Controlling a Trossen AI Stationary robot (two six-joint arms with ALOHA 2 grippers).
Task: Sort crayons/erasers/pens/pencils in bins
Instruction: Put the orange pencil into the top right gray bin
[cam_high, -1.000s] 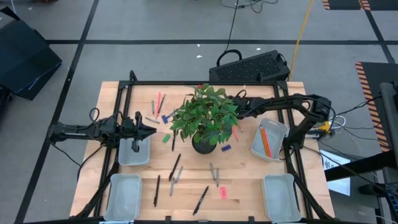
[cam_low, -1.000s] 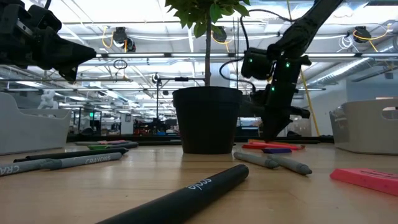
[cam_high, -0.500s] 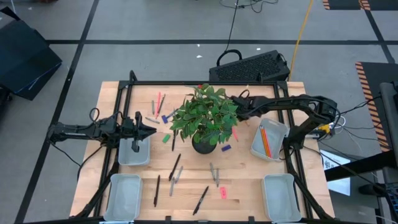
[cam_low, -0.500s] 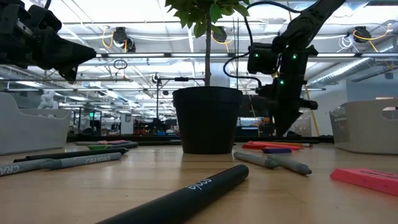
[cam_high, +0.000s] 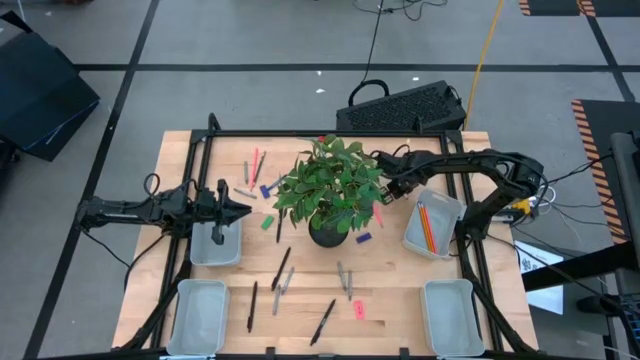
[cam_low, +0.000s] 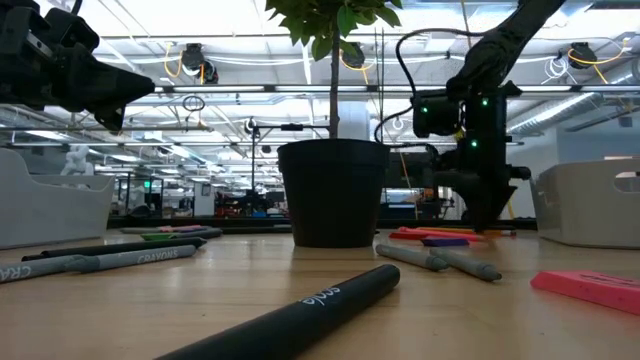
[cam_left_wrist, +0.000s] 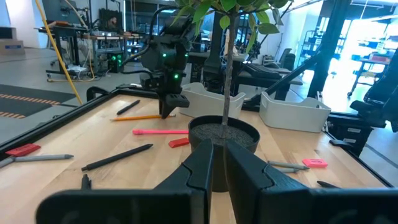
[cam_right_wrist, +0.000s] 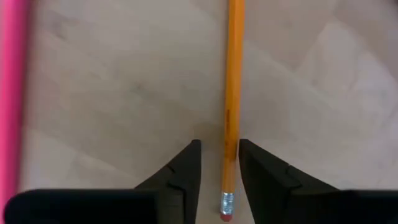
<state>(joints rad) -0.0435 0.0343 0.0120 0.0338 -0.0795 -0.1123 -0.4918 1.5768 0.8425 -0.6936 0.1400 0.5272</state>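
With the right hand (cam_right_wrist: 217, 165) narrowly open astride the orange pencil (cam_right_wrist: 232, 93) lying flat on the tabletop (cam_right_wrist: 124, 93) beside the plant pot (cam_left_wrist: 222, 134), grip this light, stiff, slippery stick near its eraser end.

an orange pencil (cam_right_wrist: 233, 93) with a silver ferrule and red tip is seen between the black fingers (cam_right_wrist: 186, 168), beside a pink stick (cam_right_wrist: 12, 93). pale grey-white bins (cam_high: 432, 226) are set on light tan wood (cam_high: 400, 290). green leaves (cam_high: 330, 185) are shown above a black pot (cam_low: 333, 192). a pink eraser (cam_high: 359, 310) is seen.
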